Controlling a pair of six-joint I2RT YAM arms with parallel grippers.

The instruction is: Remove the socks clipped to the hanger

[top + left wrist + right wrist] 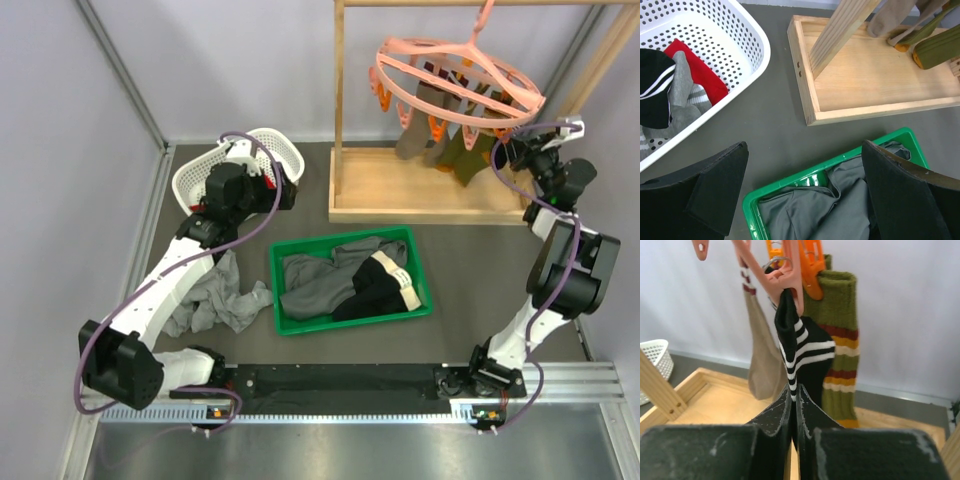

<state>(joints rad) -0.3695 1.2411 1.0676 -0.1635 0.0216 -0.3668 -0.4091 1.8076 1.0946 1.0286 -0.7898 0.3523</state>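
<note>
Right gripper [794,407] is clamped on the striped sock [807,347], hung lengthwise from its clip [790,287] directly above; left gripper [804,155] is spread wide, well apart.

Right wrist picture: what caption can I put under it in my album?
The right tool pinches a black striped sock hanging from a pink clip.

Our tally: three clipped in the right wrist view, three fixtures.
We see one tan sock [762,365], one black striped sock [810,347], one olive sock [840,305]; one pink hanger [455,75], one wooden rack [430,205], one white basket [262,140].
</note>
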